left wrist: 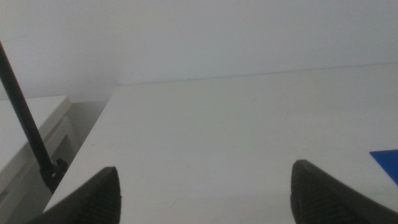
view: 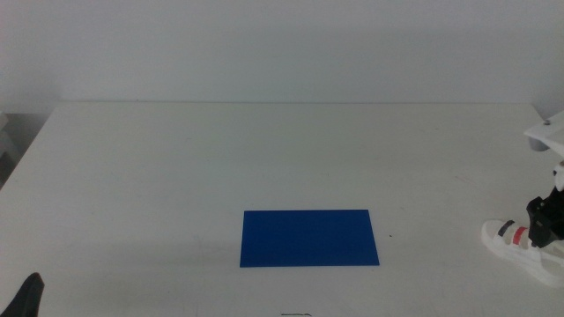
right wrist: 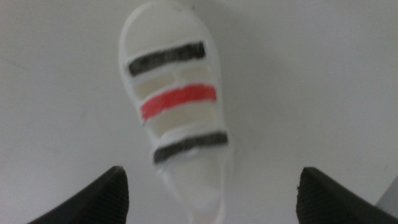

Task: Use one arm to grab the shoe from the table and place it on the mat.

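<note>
The white shoe (view: 515,246) with two dark straps and one red strap lies on the table (view: 264,158) at the far right, to the right of the dark-blue mat (view: 309,238). My right gripper (view: 546,224) hangs just above the shoe's far end. In the right wrist view the shoe (right wrist: 177,118) lies between and beyond the open jaws (right wrist: 211,193), which touch nothing. My left gripper (view: 26,295) waits at the bottom left corner; its jaws (left wrist: 205,193) are open and empty, with a corner of the mat (left wrist: 387,163) in sight.
The table's left edge (left wrist: 93,134) drops off beside a low white cabinet (left wrist: 31,137) with a thin black rod (left wrist: 25,118). A white wall stands behind the table. White parts of the right arm (view: 548,132) show at the right edge.
</note>
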### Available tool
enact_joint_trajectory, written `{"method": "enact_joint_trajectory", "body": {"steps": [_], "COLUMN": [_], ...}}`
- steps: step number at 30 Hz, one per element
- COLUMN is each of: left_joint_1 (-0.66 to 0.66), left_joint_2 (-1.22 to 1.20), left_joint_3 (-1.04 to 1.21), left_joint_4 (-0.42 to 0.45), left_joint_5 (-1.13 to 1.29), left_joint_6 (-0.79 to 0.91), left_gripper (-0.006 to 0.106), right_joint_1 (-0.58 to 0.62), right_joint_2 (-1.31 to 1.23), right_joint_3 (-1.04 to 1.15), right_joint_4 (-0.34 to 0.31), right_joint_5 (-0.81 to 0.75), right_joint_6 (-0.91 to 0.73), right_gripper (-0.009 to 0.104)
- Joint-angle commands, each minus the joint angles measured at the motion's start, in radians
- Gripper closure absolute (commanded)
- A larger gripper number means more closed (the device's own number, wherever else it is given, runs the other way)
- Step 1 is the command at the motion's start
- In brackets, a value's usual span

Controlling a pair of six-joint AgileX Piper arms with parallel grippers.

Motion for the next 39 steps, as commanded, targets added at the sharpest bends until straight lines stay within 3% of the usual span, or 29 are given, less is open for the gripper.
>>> {"method": "enact_joint_trajectory", "body": {"steps": [1, 12, 16, 19, 23, 29, 39], "left_joint_1": [-0.004, -0.004, -0.004, -0.004, -0.004, -0.004, -0.004], "left_joint_2": [-0.019, -0.019, -0.019, -0.019, -0.019, -0.019, -0.019], "left_joint_3": [-0.003, -0.003, -0.003, -0.003, -0.003, -0.003, -0.003], "left_joint_4": [-0.009, -0.009, -0.009, -0.009, -0.009, -0.009, -0.009], "left_joint_5": [-0.083, -0.083, -0.083, -0.083, -0.083, -0.083, -0.083], "left_joint_6": [-0.015, -0.015, -0.015, -0.015, -0.015, -0.015, -0.015], "left_gripper": [0.007, 0.007, 0.007, 0.007, 0.007, 0.007, 0.007], "right_joint_1": [-0.007, -0.007, -0.007, -0.006, 0.011, 0.164, 0.515], "right_joint_2": [-0.009, 0.093, 0.126, 0.135, 0.108, 0.015, 0.165], "right_joint_3": [-0.036, -0.036, -0.036, -0.036, -0.056, -0.159, -0.498], "right_joint_4": [-0.023, 0.003, 0.012, 0.011, 0.006, -0.068, -0.029], "right_joint_5": [-0.038, -0.071, -0.07, -0.062, 0.002, 0.123, 0.272], "right_joint_6": [-0.083, -0.173, -0.183, -0.21, -0.155, 0.04, 0.129], "right_gripper": [0.005, 0.006, 0.014, 0.038, 0.097, 0.096, 0.096]}}
